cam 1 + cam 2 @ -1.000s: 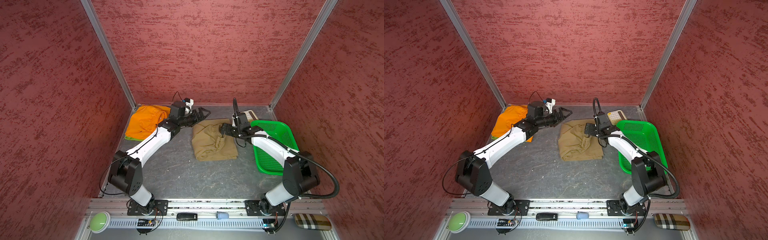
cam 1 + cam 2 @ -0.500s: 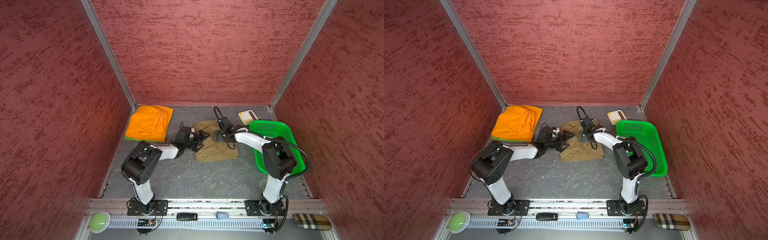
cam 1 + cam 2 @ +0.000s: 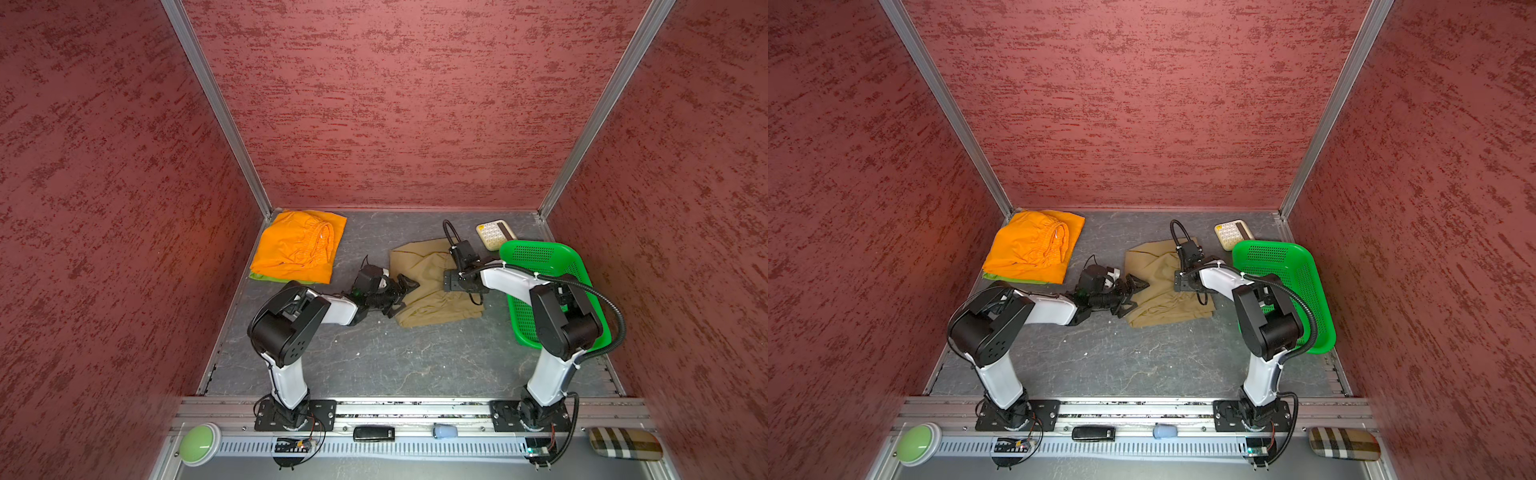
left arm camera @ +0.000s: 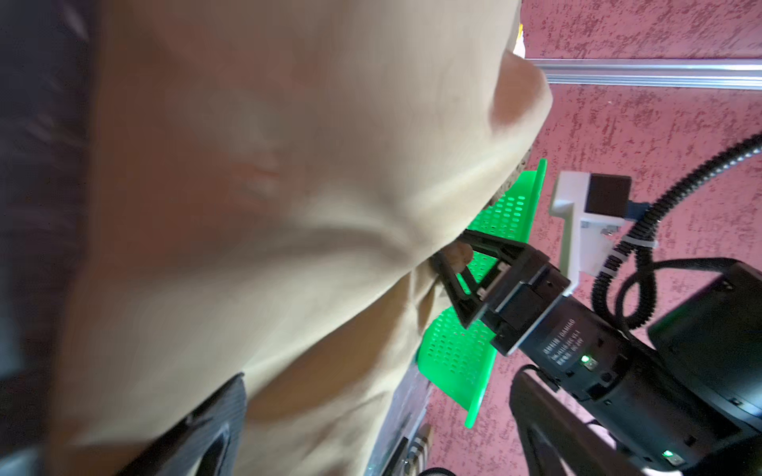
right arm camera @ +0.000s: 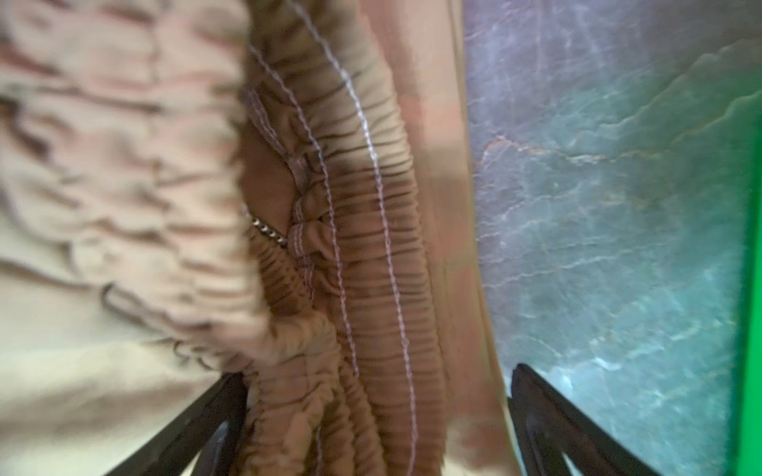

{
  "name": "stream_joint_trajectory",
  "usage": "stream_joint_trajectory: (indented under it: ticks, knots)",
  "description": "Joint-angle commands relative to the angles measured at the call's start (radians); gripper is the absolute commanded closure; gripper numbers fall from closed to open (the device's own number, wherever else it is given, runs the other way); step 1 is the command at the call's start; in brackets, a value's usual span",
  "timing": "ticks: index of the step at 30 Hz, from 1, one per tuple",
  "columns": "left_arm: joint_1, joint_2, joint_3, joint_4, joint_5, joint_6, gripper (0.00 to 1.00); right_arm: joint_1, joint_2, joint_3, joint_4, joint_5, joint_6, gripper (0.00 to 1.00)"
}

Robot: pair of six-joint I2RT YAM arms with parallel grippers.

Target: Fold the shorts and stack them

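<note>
Khaki tan fabric shorts [image 3: 432, 291], crumpled on the counter [image 3: 374, 357] just beside the green perforated plastic basket [image 3: 552, 259]: left end effector [image 3: 406, 296] and right end effector [image 5: 377, 373] are newly down at opposite edges, both wide open, gripping nothing; fold seems imminent.

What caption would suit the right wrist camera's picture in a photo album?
The right end effector, jaws open, astride the waistband of the khaki shorts on the grey table, green basket nearby.

Two nearly identical high downward views; wrist cameras close against khaki shorts [image 4: 288, 165]
</note>
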Motion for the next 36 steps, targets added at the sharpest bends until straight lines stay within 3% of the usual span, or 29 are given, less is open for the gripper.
stream_joint_trajectory:
  ticks: [1,3,5,9,12,14,18,24,31,36]
  knots:
    - [0.018,-0.089,0.094,-0.204,0.000,0.152,0.01,-0.012,-0.104,0.090,-0.008,-0.081,0.022,0.01]
    - [0.010,-0.153,0.158,-0.311,-0.034,0.218,0.01,-0.011,-0.126,0.116,0.048,-0.206,0.076,0.01]
    - [0.005,-0.201,0.162,-0.311,-0.055,0.213,0.01,-0.011,-0.129,0.114,0.153,-0.348,0.151,0.01]
    - [-0.013,-0.188,0.081,-0.097,-0.021,0.083,0.01,-0.011,-0.050,0.083,0.425,-0.596,0.361,0.01]
    - [-0.045,-0.130,0.047,-0.031,-0.011,0.034,0.01,-0.011,0.029,0.065,0.612,-0.688,0.480,0.01]
    - [-0.065,-0.084,0.025,0.034,0.001,0.003,0.01,-0.011,0.092,0.083,0.648,-0.712,0.499,0.01]
    - [-0.075,0.010,0.033,0.002,0.026,0.005,0.01,-0.034,0.203,0.118,0.637,-0.719,0.471,0.01]
    - [-0.028,0.064,0.014,-0.080,0.075,0.025,0.01,-0.105,0.258,0.152,0.499,-0.661,0.288,0.01]
    - [-0.025,-0.003,0.140,-0.339,0.045,0.251,0.01,-0.115,0.148,0.168,0.427,-0.673,0.184,0.01]
    - [-0.040,-0.117,0.357,-0.746,-0.246,0.630,0.01,-0.116,0.019,0.146,0.329,-0.593,0.125,0.01]
